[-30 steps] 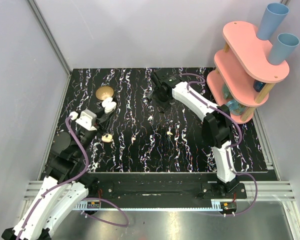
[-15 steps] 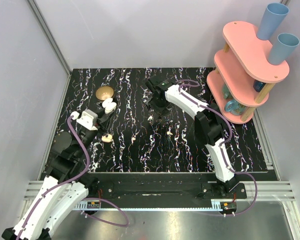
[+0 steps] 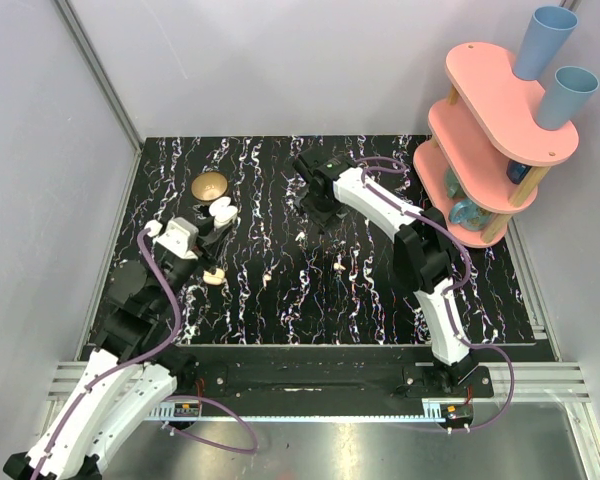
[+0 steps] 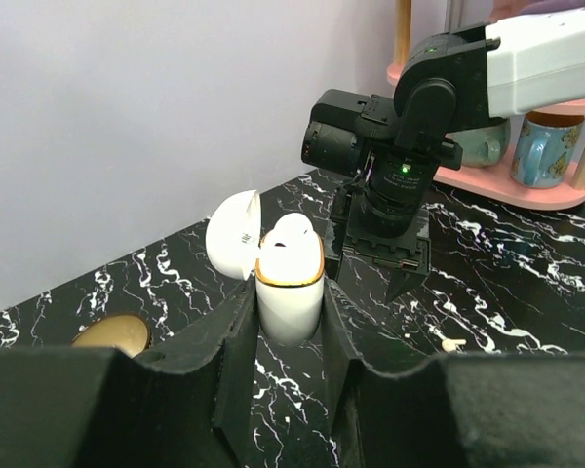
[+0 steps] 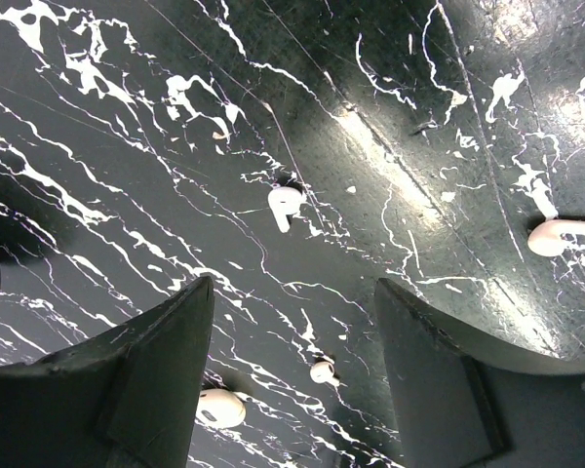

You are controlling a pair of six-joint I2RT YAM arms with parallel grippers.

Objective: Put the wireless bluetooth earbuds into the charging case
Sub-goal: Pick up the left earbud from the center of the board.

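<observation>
The charging case (image 4: 291,292) is white with a gold rim. Its lid (image 4: 232,234) is open and a white rounded shape rises above the rim. My left gripper (image 4: 288,317) is shut on the case body; in the top view the gripper (image 3: 216,220) holds the case (image 3: 221,211) at the left of the table. My right gripper (image 5: 294,288) is open and empty, pointing down above the table (image 3: 319,212). One earbud (image 5: 285,205) lies just beyond its fingertips and also shows in the top view (image 3: 300,236). Two more earbuds (image 3: 338,266) (image 3: 268,278) lie nearer.
A brass bowl (image 3: 211,186) sits behind the case. A cream oval object (image 3: 214,275) lies near the left arm. A pink tiered shelf (image 3: 490,125) with blue cups (image 3: 543,42) and mugs stands at the back right. The black marbled table (image 3: 380,300) has walls on three sides.
My right arm has swung left and its gripper has shifted slightly toward the earbud near the table's middle. My left gripper has nudged the case a little to the right.
</observation>
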